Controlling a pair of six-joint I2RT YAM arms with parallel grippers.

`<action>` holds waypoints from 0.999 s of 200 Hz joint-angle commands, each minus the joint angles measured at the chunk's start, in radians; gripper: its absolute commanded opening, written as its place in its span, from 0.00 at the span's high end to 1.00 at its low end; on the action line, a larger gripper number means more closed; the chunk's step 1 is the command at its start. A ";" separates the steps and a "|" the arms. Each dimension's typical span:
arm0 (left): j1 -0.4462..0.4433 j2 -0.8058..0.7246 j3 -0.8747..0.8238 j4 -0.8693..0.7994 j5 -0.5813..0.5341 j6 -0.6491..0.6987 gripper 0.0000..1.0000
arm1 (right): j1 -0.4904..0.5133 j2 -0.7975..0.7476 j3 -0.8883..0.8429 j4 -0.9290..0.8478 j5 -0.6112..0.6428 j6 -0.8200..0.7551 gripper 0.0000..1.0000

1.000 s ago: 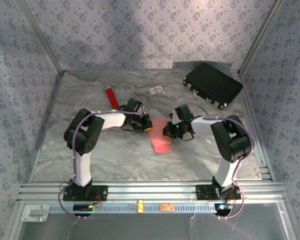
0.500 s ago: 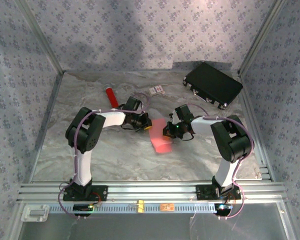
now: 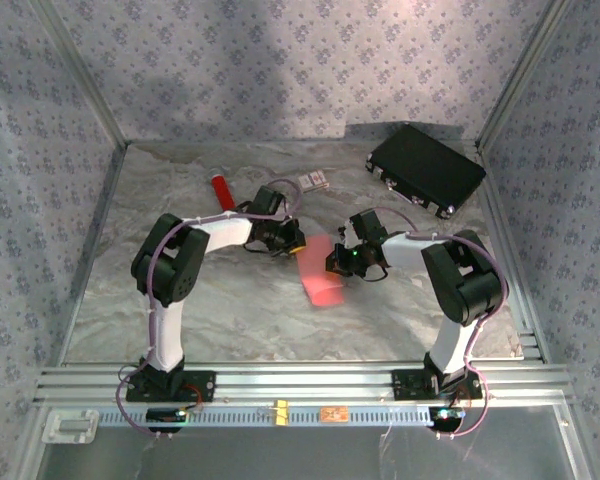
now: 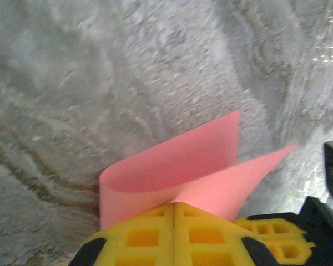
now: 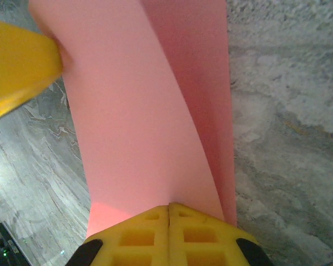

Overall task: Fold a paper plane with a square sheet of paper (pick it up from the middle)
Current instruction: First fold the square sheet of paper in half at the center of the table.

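Observation:
The square sheet of paper is pink-red and hangs bent over on itself between my two grippers, above the marbled table. My left gripper is shut on one edge of it; in the left wrist view the sheet curls out in a loop from the closed yellow fingertips of the left gripper. My right gripper is shut on the opposite edge, where the sheet runs away in two layers from the right gripper. A paper plane is out of view.
A glossy red cylinder lies at the back left and a small printed card at the back middle. A black case sits in the back right corner. Papered walls close three sides; an aluminium rail runs along the near edge.
My left gripper has shifted a little up and to the right, toward the back of the table, taking its edge of the sheet along. The right arm has stayed put.

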 commanded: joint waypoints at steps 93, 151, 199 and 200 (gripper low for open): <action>0.038 0.084 -0.037 0.039 -0.011 0.028 0.99 | -0.002 0.028 -0.035 -0.140 0.122 -0.025 1.00; 0.065 0.074 -0.027 0.026 -0.085 0.070 0.98 | -0.002 0.028 -0.035 -0.145 0.122 -0.032 1.00; 0.080 0.050 -0.036 0.064 -0.157 0.066 0.98 | -0.002 0.026 -0.036 -0.144 0.122 -0.032 1.00; 0.080 0.051 -0.036 0.064 -0.157 0.065 0.98 | -0.001 0.025 -0.036 -0.143 0.122 -0.031 1.00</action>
